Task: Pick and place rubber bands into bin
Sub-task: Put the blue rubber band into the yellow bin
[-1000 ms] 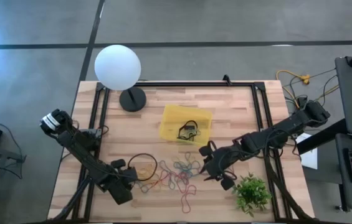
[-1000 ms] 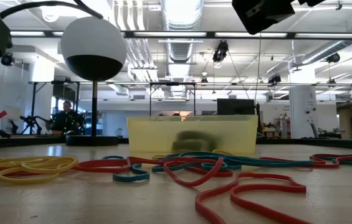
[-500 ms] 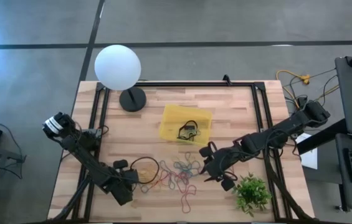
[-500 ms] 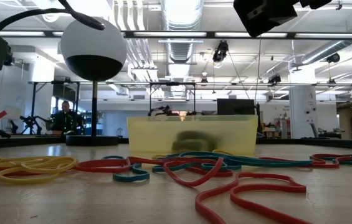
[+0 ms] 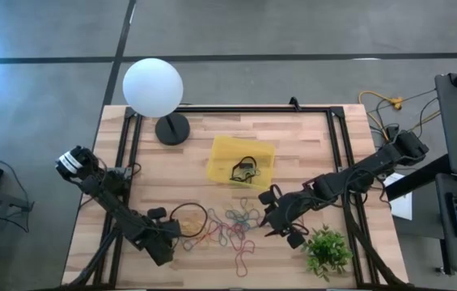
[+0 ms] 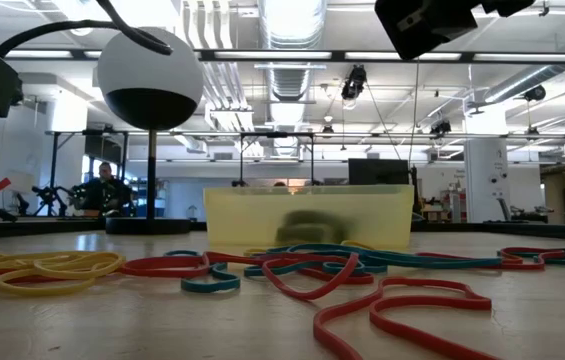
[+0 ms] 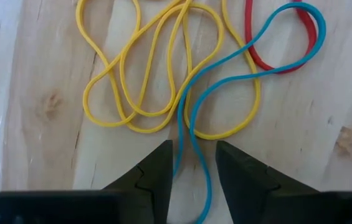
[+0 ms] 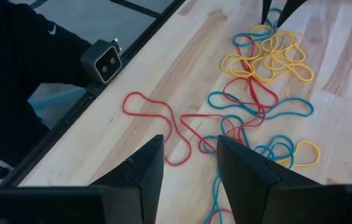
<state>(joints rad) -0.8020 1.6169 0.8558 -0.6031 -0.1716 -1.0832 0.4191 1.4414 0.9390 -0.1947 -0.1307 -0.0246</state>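
From where I sit, the wooden table (image 5: 309,153) carries one lamp (image 5: 153,87), one plant (image 5: 327,250) and one yellow bin (image 5: 222,158) near its middle, with a dark clump, maybe two or three bands, already inside. I judge the job barely begun: roughly a dozen loose bands (image 5: 230,226) still tangle in front of the bin. My left gripper (image 7: 191,171) sits low with a narrow gap straddling a blue band (image 7: 238,73), not yet pinched, while my right gripper (image 8: 188,158) hovers part open and empty near the pile's other side.

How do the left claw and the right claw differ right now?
The left claw is down at the table, straddling a blue rubber band; the right claw hovers above the pile with nothing between its fingers. Left sits by yellow bands; right is near the plant.
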